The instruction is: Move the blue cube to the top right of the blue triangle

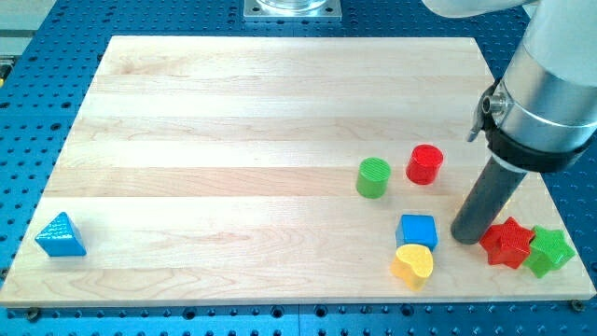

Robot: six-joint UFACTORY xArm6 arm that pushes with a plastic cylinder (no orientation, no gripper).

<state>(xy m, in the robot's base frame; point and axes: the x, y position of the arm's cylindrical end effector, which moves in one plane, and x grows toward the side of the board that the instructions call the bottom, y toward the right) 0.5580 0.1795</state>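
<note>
My tip (465, 239), the bottom end of the dark rod that is the end effector, sits on the pale wooden bench (233, 121) just to the view's right of the small blue plastic cube (417, 230). There is a thin gap between them, so they look close but not touching. The rod has no parts that open or close, and it holds nothing.

The blue cube is near the bench's bottom right corner. It lies flat and is turned a tiny bit, so its edges are not quite in line with the bench's edges. Its sides look about the same length, so no side is the long one. It is bright blue with a smooth top.

The yellow heart-shaped block (413, 265) touches the blue cube from below. The red star-shaped block (507, 243) is just right of my tip. The blue triangle block (62, 235) is far off to the cube's left.
</note>
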